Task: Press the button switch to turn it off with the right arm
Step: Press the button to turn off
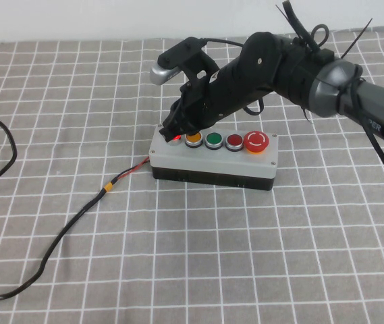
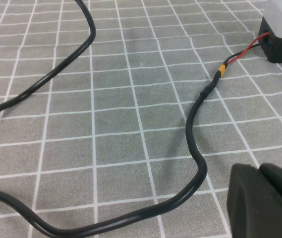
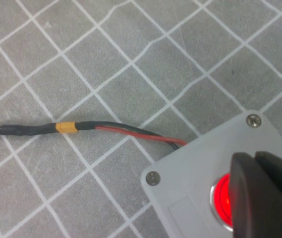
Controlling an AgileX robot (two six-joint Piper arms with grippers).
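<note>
The button switch (image 1: 177,138) is a small red dome with a silver collar, glowing, at the left end of the row on the grey button box (image 1: 213,160). My right gripper (image 1: 172,132) is shut and its tip sits right over the glowing button. In the right wrist view the black fingers (image 3: 259,198) cover most of the button switch (image 3: 222,198) on the grey box (image 3: 190,173); I cannot tell whether they touch it. My left gripper (image 2: 262,171) is shut and empty, low over the cloth near the black cable (image 2: 195,144).
The box also carries yellow (image 1: 194,139), green (image 1: 213,140) and dark-red (image 1: 234,142) buttons and a large red mushroom stop (image 1: 257,142). A black cable (image 1: 77,219) with an orange band (image 1: 108,184) runs left from the box. A checked grey cloth (image 1: 245,256) covers the table.
</note>
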